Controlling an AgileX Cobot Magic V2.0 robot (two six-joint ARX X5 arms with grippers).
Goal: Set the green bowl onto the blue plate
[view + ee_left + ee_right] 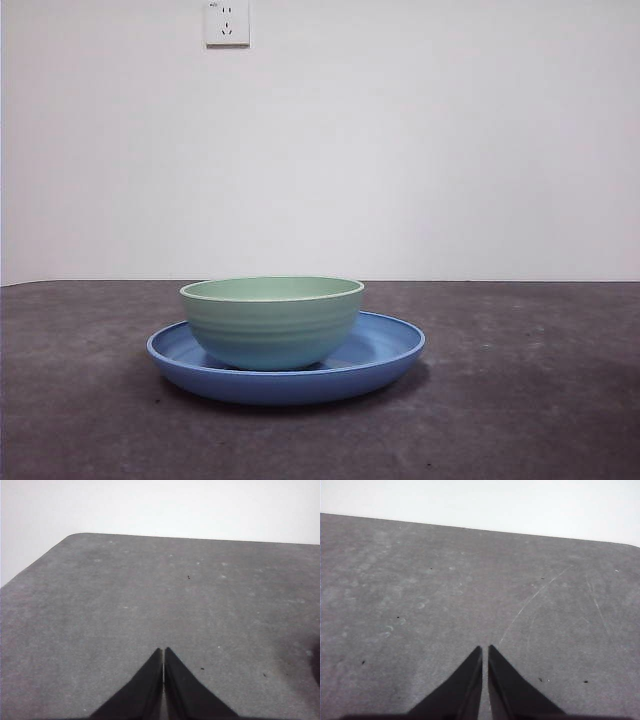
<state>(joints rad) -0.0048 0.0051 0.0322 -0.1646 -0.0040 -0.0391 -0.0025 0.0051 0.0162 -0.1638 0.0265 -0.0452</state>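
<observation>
The pale green bowl point(272, 322) stands upright inside the wide blue plate point(390, 350) in the front view, a little left of the plate's middle. No arm shows in that view. My left gripper point(163, 651) hangs over bare grey table, its jaws shut with nothing between them. My right gripper point(485, 649) is likewise over bare table, jaws shut and empty. Neither wrist view shows the bowl or the plate.
A dark grey table point(520, 400) runs to a white wall with a power socket point(227, 22) high up. The left wrist view shows the table's rounded corner point(75, 535) and the right wrist view shows another corner point(632, 545).
</observation>
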